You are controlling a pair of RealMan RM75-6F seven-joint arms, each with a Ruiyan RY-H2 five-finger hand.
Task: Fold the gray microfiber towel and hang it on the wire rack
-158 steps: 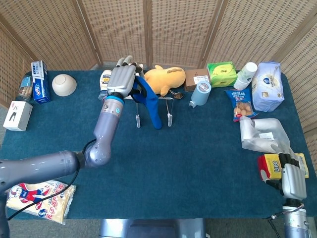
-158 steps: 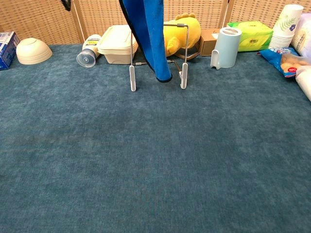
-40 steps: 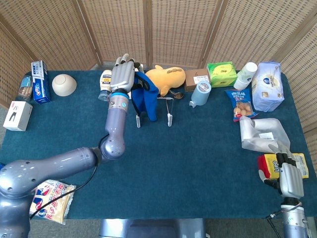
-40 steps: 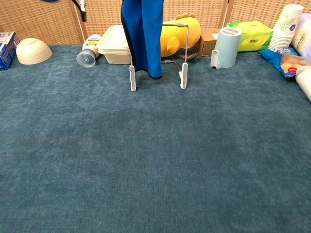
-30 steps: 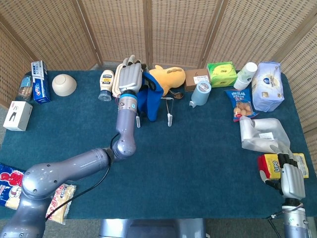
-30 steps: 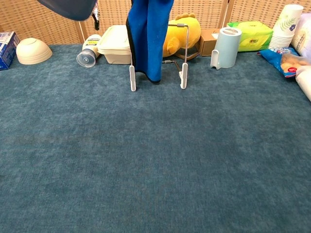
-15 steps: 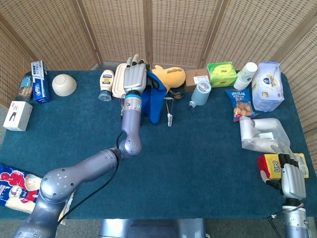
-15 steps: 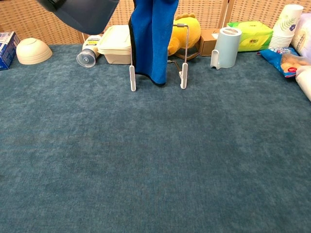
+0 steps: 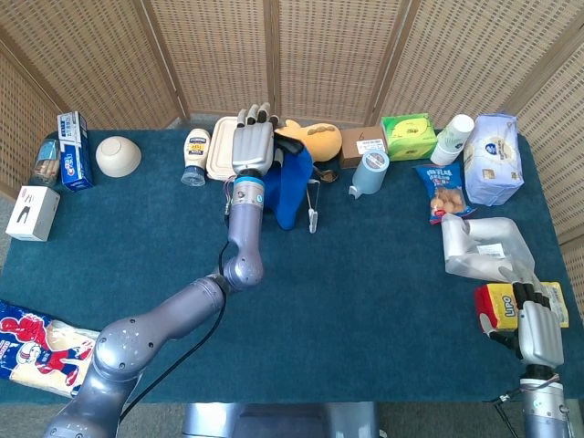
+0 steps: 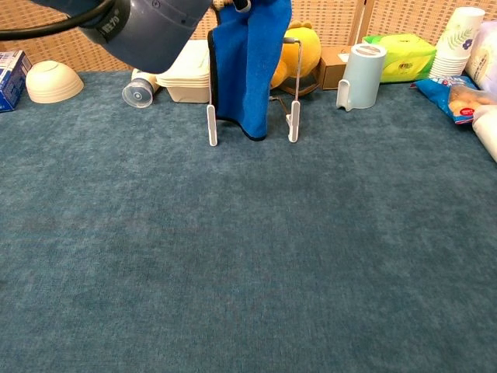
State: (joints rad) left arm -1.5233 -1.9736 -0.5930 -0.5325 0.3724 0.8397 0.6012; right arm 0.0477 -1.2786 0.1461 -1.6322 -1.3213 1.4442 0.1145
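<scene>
The towel (image 9: pixel 290 187) is blue with a dark edge and hangs down between the two uprights of the wire rack (image 9: pixel 312 217), just above the table. In the chest view the towel (image 10: pixel 245 70) fills most of the gap from the rack's left post toward its right post (image 10: pixel 293 116). My left hand (image 9: pixel 253 141) is at the towel's top edge over the rack and holds it there, fingers pointing away from me. My right hand (image 9: pixel 538 333) rests at the table's near right corner beside a yellow packet (image 9: pixel 500 304), holding nothing.
Behind the rack sit a yellow plush (image 9: pixel 315 139), a cream container (image 9: pixel 222 157) and a bottle (image 9: pixel 193 155). A pale blue jug (image 9: pixel 370 172), a snack bag (image 9: pixel 443 192) and a silver bag (image 9: pixel 484 246) stand to the right. A bowl (image 9: pixel 118 155) sits far left.
My left hand has moved right along the rack with the towel, and the cloth now hangs wider between the posts. The right hand has stayed put.
</scene>
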